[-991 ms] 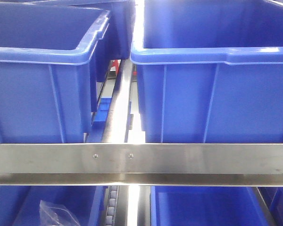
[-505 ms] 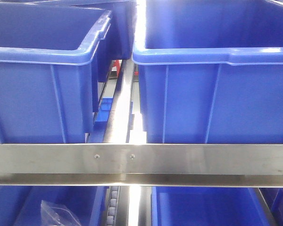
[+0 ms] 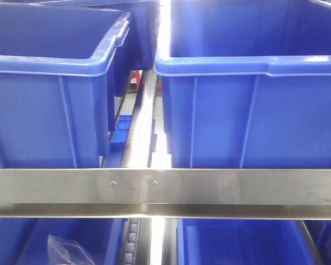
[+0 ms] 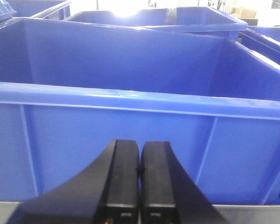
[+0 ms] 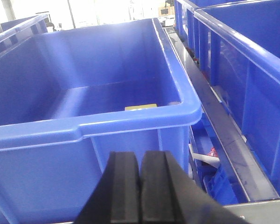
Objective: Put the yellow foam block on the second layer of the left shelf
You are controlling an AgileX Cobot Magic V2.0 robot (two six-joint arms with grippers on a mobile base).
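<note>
Inside the blue bin in the right wrist view, a small yellow flat top shows just over the near rim. It looks like the yellow foam block, and the rest of it is hidden. My right gripper is shut and empty, low in front of that bin's near wall. My left gripper is shut and empty, close in front of another blue bin. Neither gripper nor the block shows in the front view.
In the front view two large blue bins stand side by side on a shelf behind a steel rail. More blue bins sit on the layer below, and the left one holds a clear plastic bag. A roller track runs between the bins.
The front view has shifted slightly: the bins and rail screws sit a few pixels further right than a second ago. Nothing else has moved.
</note>
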